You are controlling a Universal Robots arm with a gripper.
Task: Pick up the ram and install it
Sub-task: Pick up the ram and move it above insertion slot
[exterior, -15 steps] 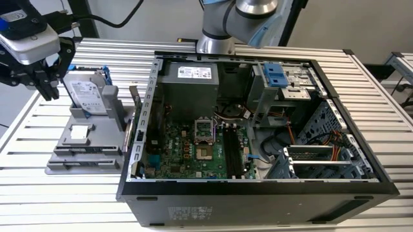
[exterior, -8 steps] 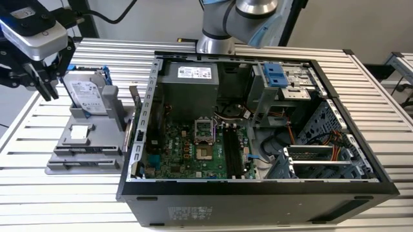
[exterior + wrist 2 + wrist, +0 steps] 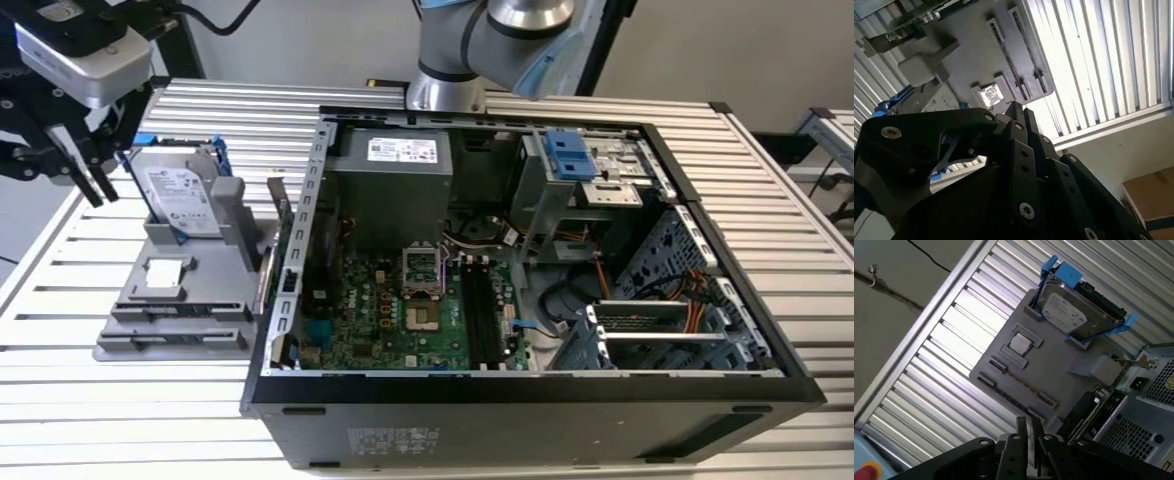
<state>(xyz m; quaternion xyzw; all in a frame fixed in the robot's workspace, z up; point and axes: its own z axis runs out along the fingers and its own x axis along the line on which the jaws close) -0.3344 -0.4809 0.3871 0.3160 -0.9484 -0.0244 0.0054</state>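
My gripper (image 3: 83,185) hangs above the slatted table at the exterior view's left, beside the grey fixture (image 3: 171,300) and apart from it. Its black fingers (image 3: 1017,440) stand close together in both wrist views, shut, with nothing seen between them. Two thin strips that I take for the ram (image 3: 1085,412) stand on edge in the long holders at the fixture's front. Long black memory slots (image 3: 481,305) lie on the green motherboard inside the case. In the second wrist view my gripper (image 3: 1020,110) points down at the fixture (image 3: 979,55).
A silver hard drive with blue rails (image 3: 180,190) stands upright at the back of the fixture, close to my fingers. The arm's base (image 3: 447,80) rises behind the case. The table edge (image 3: 929,315) runs near the fixture, with floor beyond it.
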